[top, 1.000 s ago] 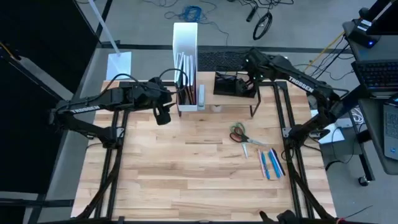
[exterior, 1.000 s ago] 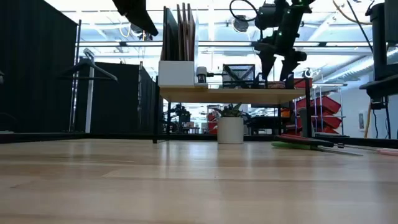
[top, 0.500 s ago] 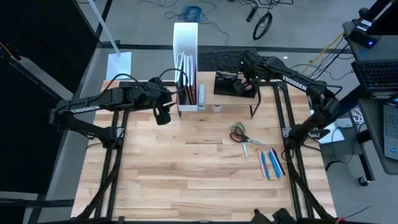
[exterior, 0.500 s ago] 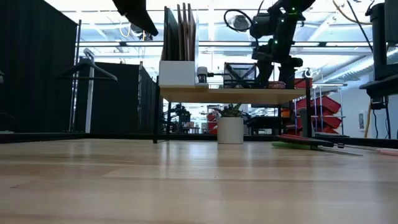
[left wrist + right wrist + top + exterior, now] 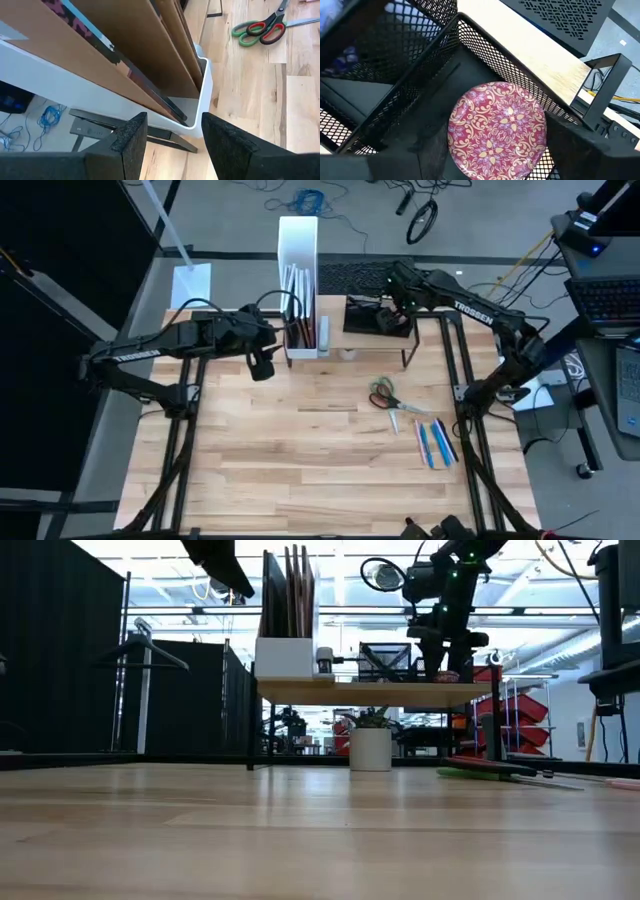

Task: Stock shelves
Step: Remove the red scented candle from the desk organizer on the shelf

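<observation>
Table [image 5: 320,450] showing pale, smooth plank wood; riser [image 5: 370,691] showing a light-wood top on thin black metal legs; tray [image 5: 395,65] showing matt black wire mesh; disc [image 5: 496,131] showing a glossy red floral print; file box [image 5: 150,107] showing smooth white plastic holding brown boards.

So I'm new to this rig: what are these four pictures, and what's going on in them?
Two robot arms work at a wooden table. One camera looks down from above, one sits at table height, and one rides on each wrist. The left gripper hovers open by the white file box. The right gripper is down in the black mesh organizer on the low shelf, over a red patterned disc; whether it grips it isn't clear. Scissors and pens lie on the table.
</observation>
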Available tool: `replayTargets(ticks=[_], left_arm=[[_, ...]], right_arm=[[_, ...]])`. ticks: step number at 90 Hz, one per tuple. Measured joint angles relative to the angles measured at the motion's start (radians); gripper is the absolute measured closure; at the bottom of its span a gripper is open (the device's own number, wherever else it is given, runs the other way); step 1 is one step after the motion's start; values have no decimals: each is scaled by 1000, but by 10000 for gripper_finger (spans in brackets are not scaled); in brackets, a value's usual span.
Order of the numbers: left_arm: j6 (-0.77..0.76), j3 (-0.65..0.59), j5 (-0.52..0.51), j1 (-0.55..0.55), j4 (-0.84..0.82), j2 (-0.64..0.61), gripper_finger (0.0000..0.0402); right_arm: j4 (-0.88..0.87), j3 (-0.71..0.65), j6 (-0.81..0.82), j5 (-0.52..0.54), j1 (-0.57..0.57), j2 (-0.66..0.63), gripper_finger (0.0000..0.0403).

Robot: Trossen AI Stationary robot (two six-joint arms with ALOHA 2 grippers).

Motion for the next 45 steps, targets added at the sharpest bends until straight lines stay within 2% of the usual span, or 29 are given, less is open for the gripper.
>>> replayTargets(ticks=[6, 28, 37, 45], left_arm=[[0, 0, 0, 0, 0, 0, 226], [0, 0, 0, 0, 0, 0, 226], [0, 0, 0, 0, 0, 0, 226], [0, 0, 0, 0, 0, 0, 226]], right_arm=[[0, 0, -1, -3, 0, 0, 131], [-6, 0, -5, -18, 3, 0, 38], [-6, 0, -5, -17, 8, 0, 31], [-6, 0, -8, -16, 15, 0, 41]])
